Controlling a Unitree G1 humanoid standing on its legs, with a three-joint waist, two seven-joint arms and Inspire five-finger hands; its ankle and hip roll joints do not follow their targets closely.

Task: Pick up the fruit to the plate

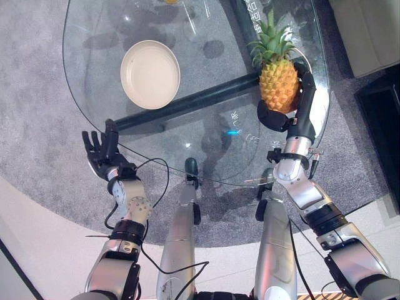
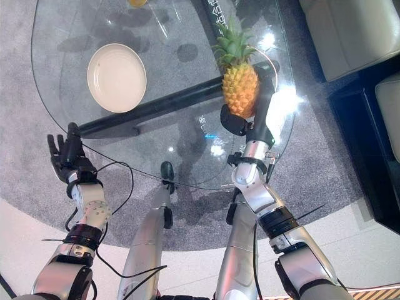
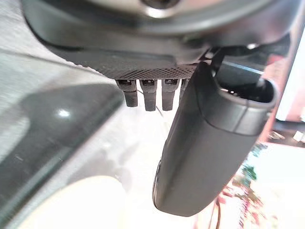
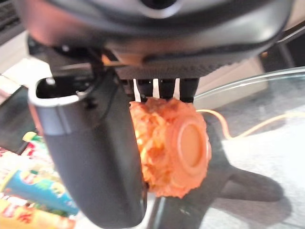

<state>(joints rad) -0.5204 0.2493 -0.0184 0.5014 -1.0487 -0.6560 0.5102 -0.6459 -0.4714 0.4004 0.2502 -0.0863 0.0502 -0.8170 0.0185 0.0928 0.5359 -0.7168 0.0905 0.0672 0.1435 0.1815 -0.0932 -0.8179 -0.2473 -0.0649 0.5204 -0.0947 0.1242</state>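
Observation:
A pineapple [image 1: 279, 83] with a green crown is held tilted at the right side of the round glass table [image 1: 206, 150]. My right hand [image 1: 304, 103] is shut on it, thumb under its near side and fingers curled round its right side; the right wrist view shows its orange base [image 4: 171, 145] against the palm. Whether it rests on the glass I cannot tell. A white empty plate [image 1: 150, 74] lies on the left half of the table. My left hand [image 1: 102, 152] hovers open at the table's near left edge, holding nothing.
A small yellow object [image 1: 170, 1] sits at the table's far edge. A dark base bar [image 1: 187, 100] runs under the glass between plate and pineapple. A pale sofa [image 1: 369, 31] and a dark cabinet [image 1: 381, 119] stand to the right on grey carpet.

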